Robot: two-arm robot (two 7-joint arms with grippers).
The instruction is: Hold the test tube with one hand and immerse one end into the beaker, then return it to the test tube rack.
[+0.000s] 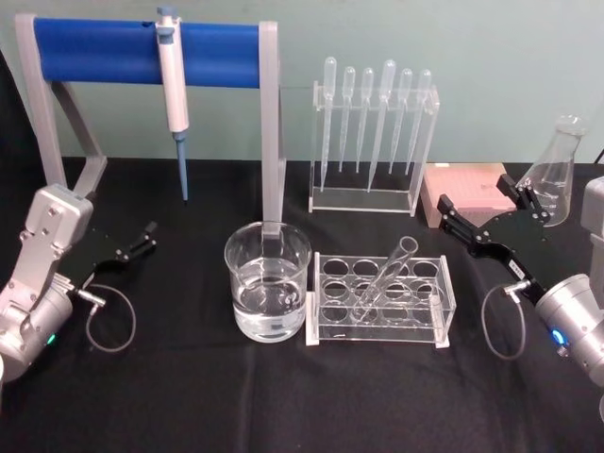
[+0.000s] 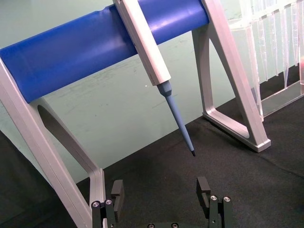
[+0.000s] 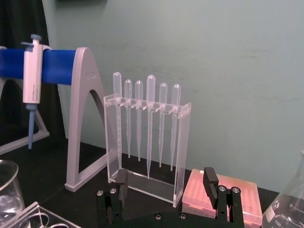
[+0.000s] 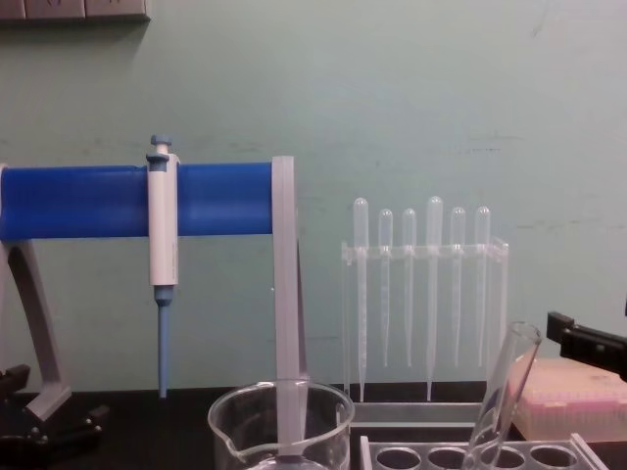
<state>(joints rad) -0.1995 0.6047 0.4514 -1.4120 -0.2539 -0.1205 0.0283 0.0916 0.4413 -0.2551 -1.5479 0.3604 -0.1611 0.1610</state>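
The test tube (image 1: 385,276) leans tilted in a clear rack (image 1: 444,326) at the table's middle, its rim up and to the right; in the chest view the test tube (image 4: 502,397) rises from the rack holes. Just left of the rack stands the beaker (image 1: 267,293), partly filled with clear liquid, with its rim also low in the chest view as beaker (image 4: 281,421). My right gripper (image 1: 486,203) hovers open to the right of the rack, nothing between its fingers (image 3: 210,179). My left gripper (image 1: 140,242) rests open at the far left, near the stand's foot.
A blue-barred stand (image 1: 142,52) with a hanging white-and-blue pipettor (image 1: 172,85) spans the back left. A clear holder of plastic pipettes (image 1: 373,132) stands behind the rack. A pink box (image 1: 462,189) and a glass flask (image 1: 557,170) sit at the back right.
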